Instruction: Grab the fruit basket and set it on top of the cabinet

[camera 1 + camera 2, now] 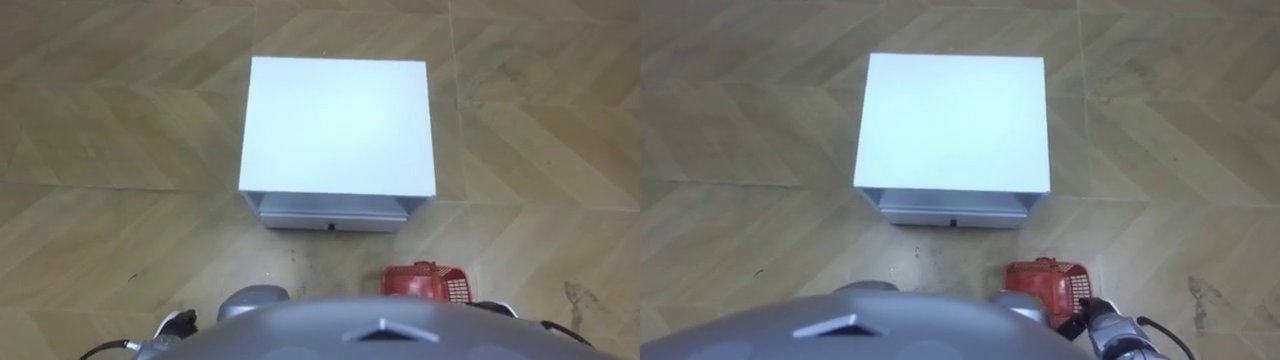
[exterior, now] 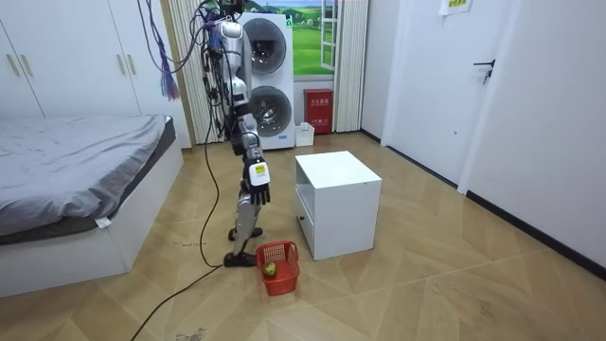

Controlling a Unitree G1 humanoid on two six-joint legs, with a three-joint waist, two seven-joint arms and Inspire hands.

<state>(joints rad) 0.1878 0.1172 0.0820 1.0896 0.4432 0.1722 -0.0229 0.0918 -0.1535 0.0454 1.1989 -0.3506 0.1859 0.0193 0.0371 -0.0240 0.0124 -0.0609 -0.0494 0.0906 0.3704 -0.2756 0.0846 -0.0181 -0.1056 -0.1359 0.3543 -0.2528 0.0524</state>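
Note:
The red plastic fruit basket [image 1: 1045, 285] stands on the wooden floor just to my right, in front of a white cabinet [image 1: 952, 120]. In the room view the basket [image 2: 276, 263] sits by my feet with a green fruit [image 2: 270, 270] inside. I stand upright facing the cabinet. My right hand [image 2: 258, 189] hangs at my side well above the basket, fingers relaxed and holding nothing; it also shows as my right hand [image 1: 1108, 332] beside the basket's near rim. My left hand [image 1: 170, 323] peeks in at the lower left.
The cabinet [image 2: 336, 194] has a drawer [image 1: 332, 214] in its front, shut. A bed [image 2: 76, 180] lies on the room view's left, stacked washing machines [image 2: 265, 85] stand behind me, and a door [image 2: 492, 85] is on the room view's right. Bare floor surrounds the basket.

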